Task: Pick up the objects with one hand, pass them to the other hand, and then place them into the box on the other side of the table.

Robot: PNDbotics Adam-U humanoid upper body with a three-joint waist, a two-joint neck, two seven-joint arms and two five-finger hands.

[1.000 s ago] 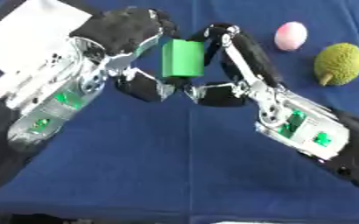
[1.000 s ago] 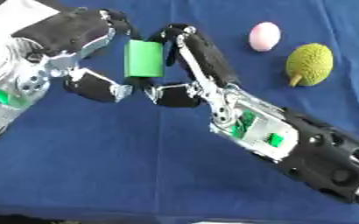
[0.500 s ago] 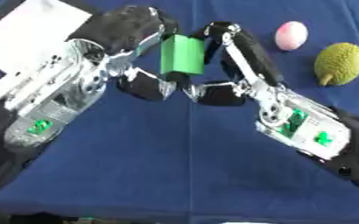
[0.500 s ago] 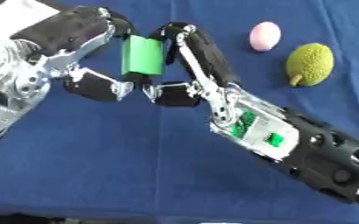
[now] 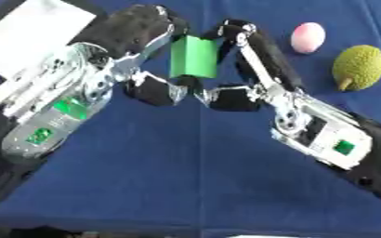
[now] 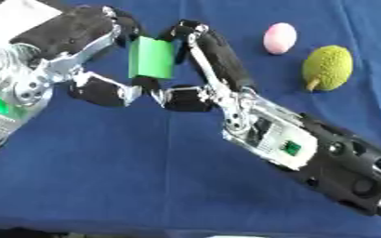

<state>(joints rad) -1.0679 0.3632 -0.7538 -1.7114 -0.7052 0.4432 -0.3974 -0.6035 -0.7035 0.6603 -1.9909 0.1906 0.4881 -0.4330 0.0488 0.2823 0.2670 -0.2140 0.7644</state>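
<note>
No labels or writing anywhere that I can read. The green block is plain on every face I can see, and the green patches on the two forearms are too small to make out.

The block sits up in the air above the blue table, right in the middle, pinched between both hands. Its long axis runs roughly up-down in the view, tilted a touch. The left hand has fingers curled against the block's left side with its thumb below, and the right hand has fingers wrapped on the right side, thumb tucked under as well. So both are closed on it. The bottom end of the block shows just above the two thumbs, and I can't tell which hand is actually carrying the weight.

Off to the right on the table: a pink egg and, just beside it, a bumpy green fruit with a short stem pointing down-left. The white box is at the upper left, cut off by the frame and partly covered by the left arm.
</note>
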